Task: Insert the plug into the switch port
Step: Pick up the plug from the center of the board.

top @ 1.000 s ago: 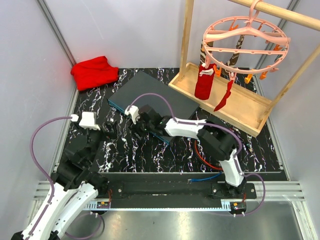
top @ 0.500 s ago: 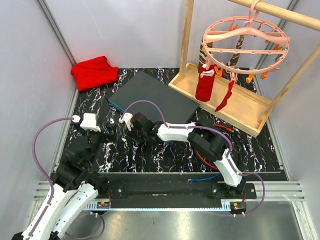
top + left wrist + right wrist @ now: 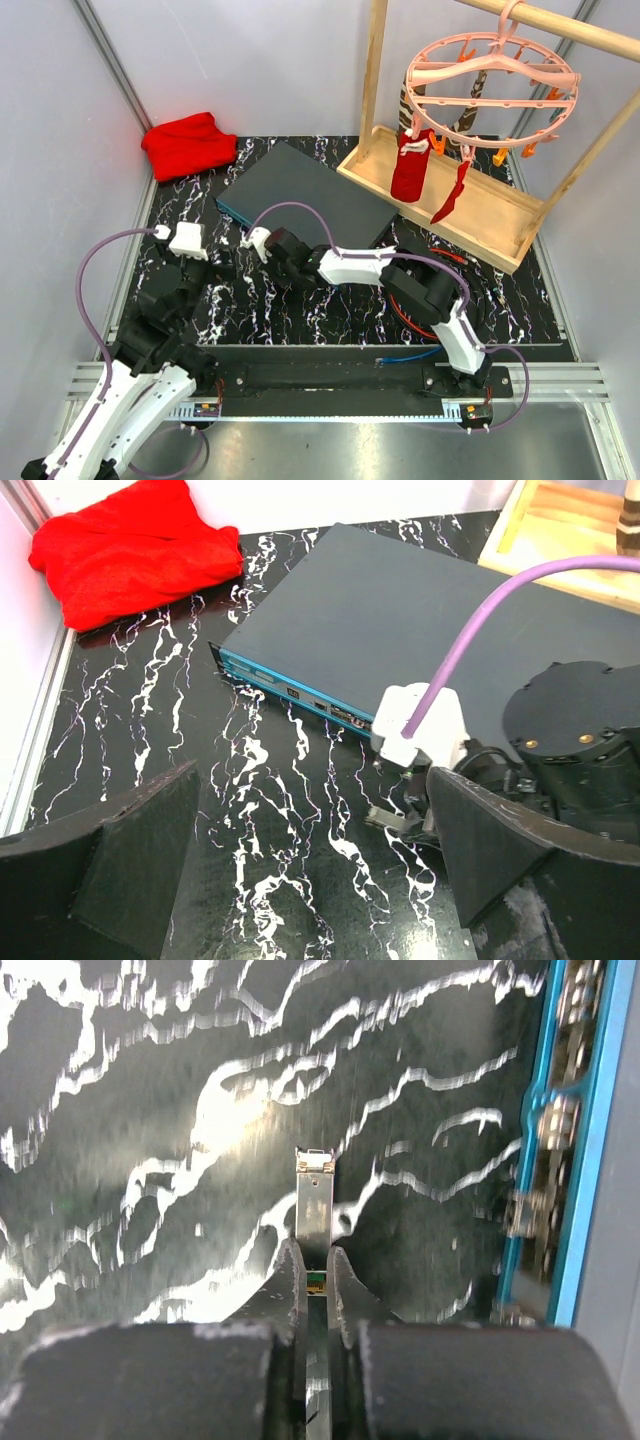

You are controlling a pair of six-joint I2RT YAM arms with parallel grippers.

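The switch point(image 3: 300, 188) is a flat dark grey box with a teal front edge, lying at the back middle of the table. It also shows in the left wrist view point(image 3: 400, 610), and its socket edge point(image 3: 575, 1140) runs down the right of the right wrist view. My right gripper point(image 3: 268, 262) is shut on the plug point(image 3: 316, 1205), a slim silver metal module that sticks out past the fingertips. It hangs over the marbled table, a short way in front of the teal edge. The plug also shows in the left wrist view point(image 3: 385, 817). My left gripper point(image 3: 310, 870) is wide open and empty, just left of the right one.
A red cloth point(image 3: 188, 143) lies at the back left corner. A wooden tray point(image 3: 470, 215) with an upright frame stands at the back right, with a pink clip hanger point(image 3: 490, 75) and a red garment above it. Red and blue cables point(image 3: 410, 322) lie near the right arm's base.
My right gripper has come down a little and closed on the plug. My left arm has barely moved.
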